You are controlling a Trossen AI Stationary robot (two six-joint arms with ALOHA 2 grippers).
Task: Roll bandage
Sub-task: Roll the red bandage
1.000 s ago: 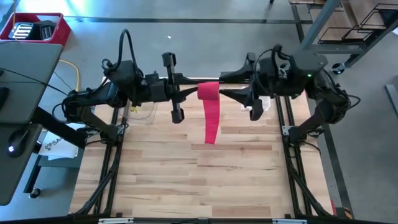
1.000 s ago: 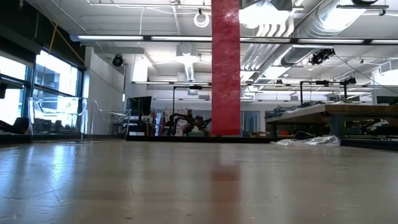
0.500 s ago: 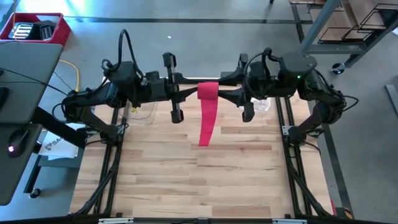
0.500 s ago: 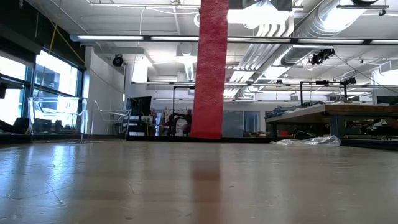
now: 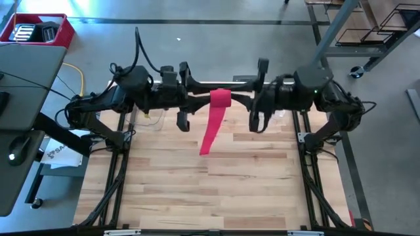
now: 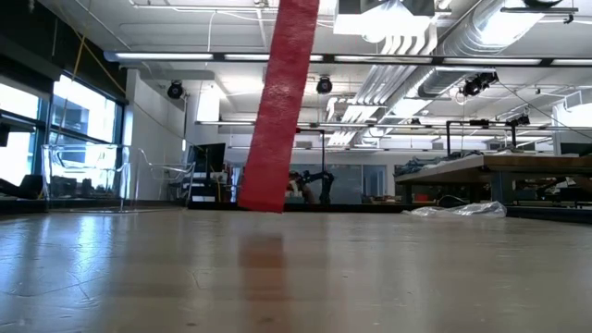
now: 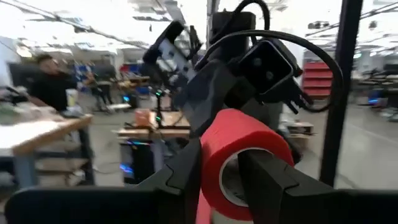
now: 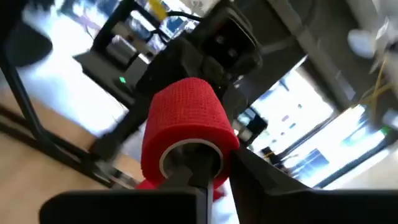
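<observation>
— Arms? Both stretched level toward each other above the bench's far edge, wrists nearly in line.

— Left end effector (image 5: 197,99)? Fingers parted a little, one finger (image 7: 273,180) inside the bandage roll (image 5: 220,98), the other outside.

— Right end effector (image 5: 244,99)? Closed on the roll's other end, finger (image 8: 193,174) inside the core.

table (image 5: 216,190) front open; hanging bandage (image 5: 211,128) blocks centre rear.
</observation>
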